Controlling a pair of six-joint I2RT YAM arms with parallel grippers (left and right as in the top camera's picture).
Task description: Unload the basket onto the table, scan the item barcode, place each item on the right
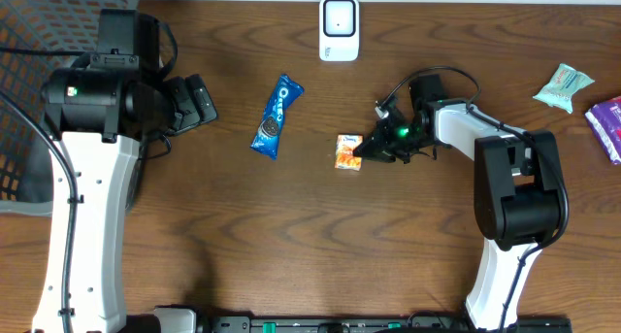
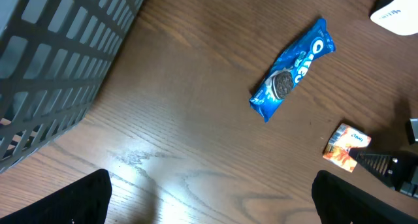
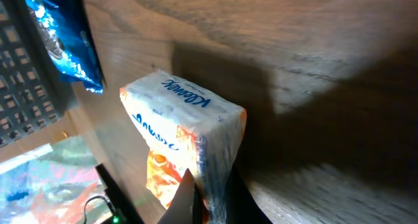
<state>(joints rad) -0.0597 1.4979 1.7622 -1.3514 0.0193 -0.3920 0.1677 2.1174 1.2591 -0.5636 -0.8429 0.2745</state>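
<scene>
A small tissue pack (image 1: 348, 150), white on top with blue Kleenex lettering and an orange printed lower part, lies near the middle of the dark wooden worktop (image 1: 291, 246). The right pincer (image 1: 365, 153) is clamped on the pack's near edge, its two dark fingers (image 3: 225, 194) pressed together on the wrapper. A blue Oreo packet (image 1: 277, 116) lies at a slant on the pack's left, apart from it. A white barcode scanner (image 1: 339, 28) stands at the far edge of the worktop, well apart from the pack. At the far right lie a pale green snack packet (image 1: 563, 87) and a purple packet (image 1: 608, 127). A grey mesh basket (image 1: 29, 90) sits at the far left corner, beside the left arm. The left pincer (image 1: 199, 102) hangs above the worktop near the basket, its fingers spread wide apart and holding nothing.
</scene>
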